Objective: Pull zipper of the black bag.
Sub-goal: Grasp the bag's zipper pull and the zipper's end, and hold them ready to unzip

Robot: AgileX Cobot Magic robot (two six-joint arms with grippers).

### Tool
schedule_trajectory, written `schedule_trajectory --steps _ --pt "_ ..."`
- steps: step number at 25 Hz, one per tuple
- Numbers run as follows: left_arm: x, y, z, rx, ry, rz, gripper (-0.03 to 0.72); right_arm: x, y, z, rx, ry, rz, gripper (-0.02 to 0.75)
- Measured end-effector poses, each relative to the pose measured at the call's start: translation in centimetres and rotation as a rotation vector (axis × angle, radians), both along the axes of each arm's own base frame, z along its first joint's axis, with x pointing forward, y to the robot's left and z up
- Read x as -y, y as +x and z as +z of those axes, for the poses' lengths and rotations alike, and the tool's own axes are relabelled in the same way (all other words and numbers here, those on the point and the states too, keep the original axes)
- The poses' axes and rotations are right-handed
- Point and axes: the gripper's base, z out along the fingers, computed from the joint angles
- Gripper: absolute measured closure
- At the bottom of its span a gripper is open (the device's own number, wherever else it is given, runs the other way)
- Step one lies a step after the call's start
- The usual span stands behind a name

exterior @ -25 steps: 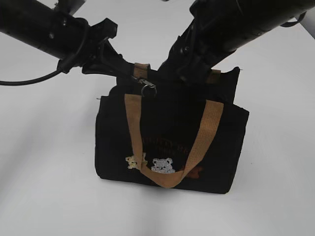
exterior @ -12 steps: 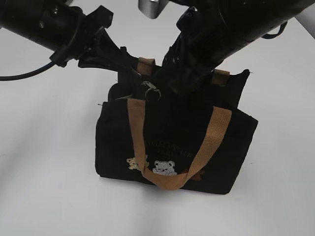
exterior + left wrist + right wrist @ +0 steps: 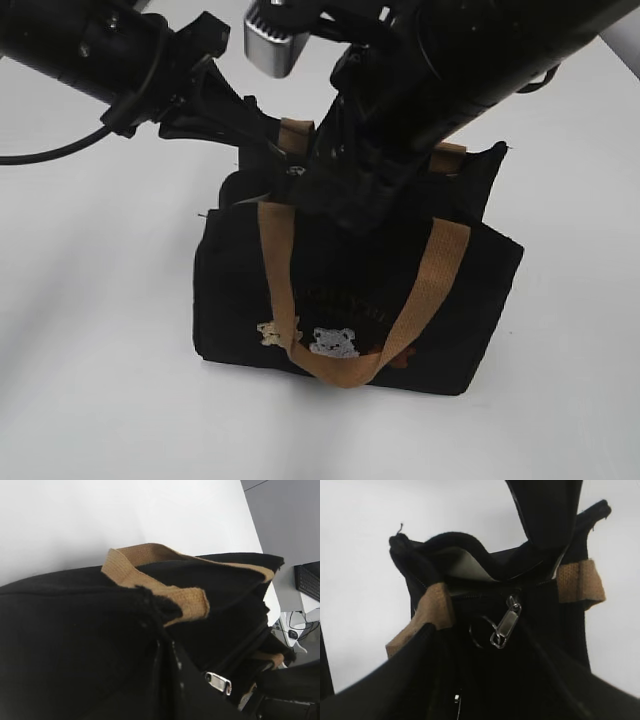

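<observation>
Closing in over the bag's (image 3: 350, 290) top, right gripper (image 3: 507, 645) now covers the spot where the zipper (image 3: 506, 625) hung exposed a second ago; pull dangles unheld between part-open jaws. Left gripper (image 3: 255, 135) pressed on the rear edge, grip impossible to tell. Suggests grasp imminent, pull not begun.

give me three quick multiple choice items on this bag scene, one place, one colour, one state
1. Where does the zipper pull hang?
A. at the top opening of the black bag
B. on the table
C. at the bag's bottom edge

2. What colour are the handles?
A. red
B. tan
C. white

3. How does the bag stand?
A. lying flat
B. upside down
C. upright on the white table

Key: 1 A, the right wrist view shows the silvery pull on the zip line at the top. 2 B, tan webbing shows in all views. 3 C, its base rests on the table.
</observation>
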Motion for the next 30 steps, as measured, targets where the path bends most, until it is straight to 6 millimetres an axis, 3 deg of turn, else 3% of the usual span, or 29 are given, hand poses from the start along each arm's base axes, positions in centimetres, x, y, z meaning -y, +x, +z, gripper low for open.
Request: schedule_trajectory --steps 13,23,30 --pt "0.1 -0.3 0.0 -0.020 -0.002 -0.025 0.699 -0.3 0.9 -0.1 0.069 0.020 -0.020 0.368" --pt "0.1 -0.2 0.2 -0.013 -0.003 -0.031 0.699 0.3 1.9 -1.6 0.041 -0.057 -0.038 0.373" --pt "0.1 -0.2 0.2 -0.014 -0.003 -0.032 0.699 0.4 1.7 -1.9 0.024 -0.091 -0.025 0.459"
